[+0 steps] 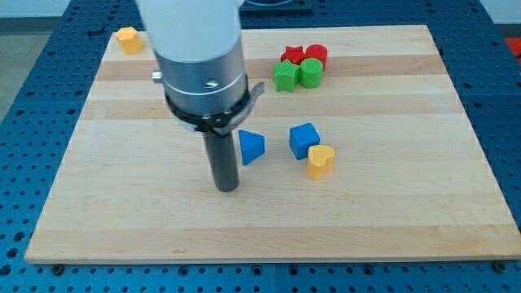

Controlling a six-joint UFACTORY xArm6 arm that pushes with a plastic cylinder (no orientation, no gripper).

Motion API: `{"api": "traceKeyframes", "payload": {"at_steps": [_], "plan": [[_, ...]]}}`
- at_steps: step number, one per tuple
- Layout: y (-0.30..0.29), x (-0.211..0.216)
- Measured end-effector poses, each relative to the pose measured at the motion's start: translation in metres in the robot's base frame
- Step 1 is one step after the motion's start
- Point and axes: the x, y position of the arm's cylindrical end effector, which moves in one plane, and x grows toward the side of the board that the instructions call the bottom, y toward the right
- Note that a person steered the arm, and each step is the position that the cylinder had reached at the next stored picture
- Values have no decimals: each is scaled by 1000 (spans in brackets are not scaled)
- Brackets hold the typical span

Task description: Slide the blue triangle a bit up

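The blue triangle [251, 146] lies near the middle of the wooden board [374, 203]. My tip [226, 187] rests on the board just below and to the left of the triangle, a short gap away from it. The rod and the arm's grey body rise above the tip and hide the board to the triangle's upper left.
A blue cube [304, 139] sits right of the triangle, with a yellow heart-shaped block [321, 161] touching its lower right. A cluster of two red blocks [305, 55] and two green blocks [297, 75] lies near the top. A yellow block [127, 38] sits at the top left corner.
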Motion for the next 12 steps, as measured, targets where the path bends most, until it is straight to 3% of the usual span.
{"api": "traceKeyframes", "payload": {"at_steps": [5,8,12], "plan": [[11,-73],[35,-73],[31,-134]]}}
